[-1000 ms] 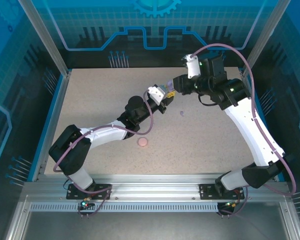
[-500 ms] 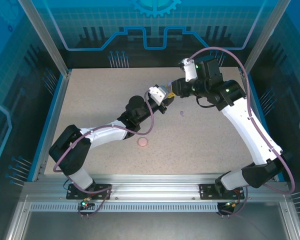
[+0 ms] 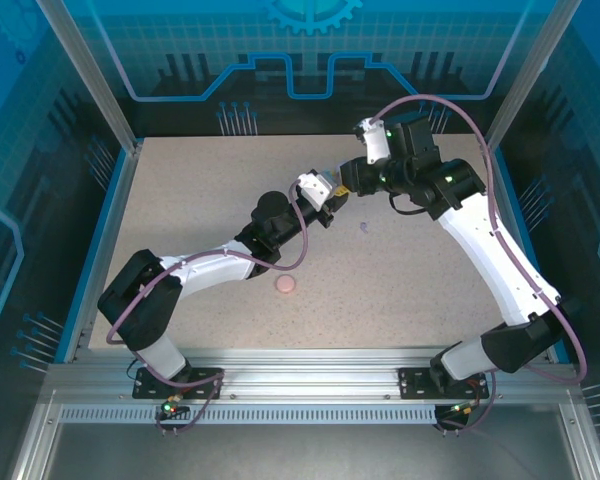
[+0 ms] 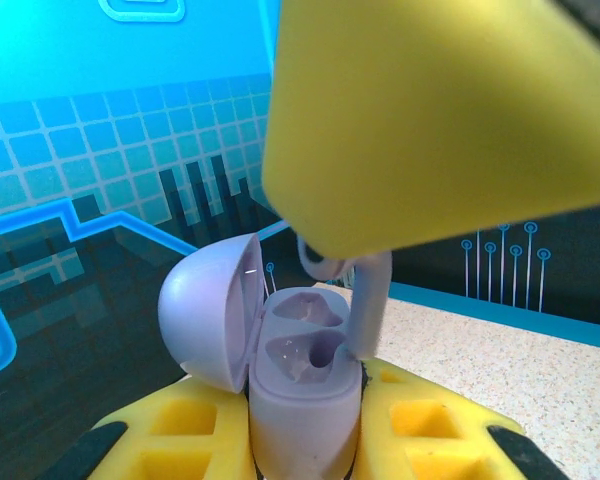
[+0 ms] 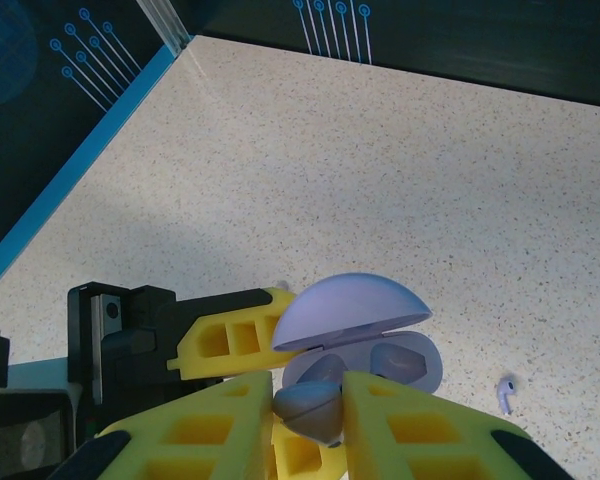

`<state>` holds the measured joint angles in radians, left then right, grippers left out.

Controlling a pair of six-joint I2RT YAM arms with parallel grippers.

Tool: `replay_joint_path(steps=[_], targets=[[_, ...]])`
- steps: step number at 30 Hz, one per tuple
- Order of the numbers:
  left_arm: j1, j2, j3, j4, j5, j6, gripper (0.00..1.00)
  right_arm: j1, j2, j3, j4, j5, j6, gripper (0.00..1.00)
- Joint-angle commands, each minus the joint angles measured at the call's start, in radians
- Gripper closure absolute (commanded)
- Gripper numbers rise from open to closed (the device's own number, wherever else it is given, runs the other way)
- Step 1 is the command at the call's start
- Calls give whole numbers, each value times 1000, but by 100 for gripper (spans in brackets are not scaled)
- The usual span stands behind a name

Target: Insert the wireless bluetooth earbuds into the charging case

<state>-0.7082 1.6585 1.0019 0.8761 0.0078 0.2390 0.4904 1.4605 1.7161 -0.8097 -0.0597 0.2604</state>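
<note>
Left claw (image 4: pixel 305 425) sits nearest in its own wrist view, its two yellow fingers clamped narrow on either side of the purple charging case (image 4: pixel 300 400), which stands upright between them. The case's lid (image 4: pixel 205 310) is swung open to the left, and two sockets show in the body, one behind the other. Just above, one big yellow finger of the right claw (image 4: pixel 430 120) hangs over the case. From under it the stem of a purple earbud (image 4: pixel 368 300) points down to the right rim of the nearer socket. I cannot tell whether the stem is seated.

In the right wrist view the right claw (image 5: pixel 310 420) is closed narrow on that earbud's head (image 5: pixel 308 405). Directly beyond it lies the open case with its lid (image 5: pixel 350 310) raised. The left claw (image 5: pixel 235 340) grips the case from the left.

On the tabletop (image 3: pixel 180 200), a pink round case (image 3: pixel 286 285) lies closest to the near edge, a little left of the middle and well apart from both claws. Farther in, about the middle and slightly right, lies a loose purple earbud (image 3: pixel 364 227), alone on the surface; it also shows beside the held case (image 5: pixel 504 395). Beyond it, over the far half, the left claw (image 3: pixel 330 193) and right claw (image 3: pixel 346 186) meet tip to tip above the tabletop.
</note>
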Motion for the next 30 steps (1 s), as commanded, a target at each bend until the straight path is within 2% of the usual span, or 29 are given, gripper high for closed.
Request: replay_joint_path(steps=[1,20,30], targets=[[-6,-18,16,19,8,17,100,9,8,-5,6,14,-15,75],[-7,-17,10,14,11,19,100,4,-16,63,4,4,-1,76],[-6,-23,10,13,12,17,100,0,7,44,15,6,-2,76]])
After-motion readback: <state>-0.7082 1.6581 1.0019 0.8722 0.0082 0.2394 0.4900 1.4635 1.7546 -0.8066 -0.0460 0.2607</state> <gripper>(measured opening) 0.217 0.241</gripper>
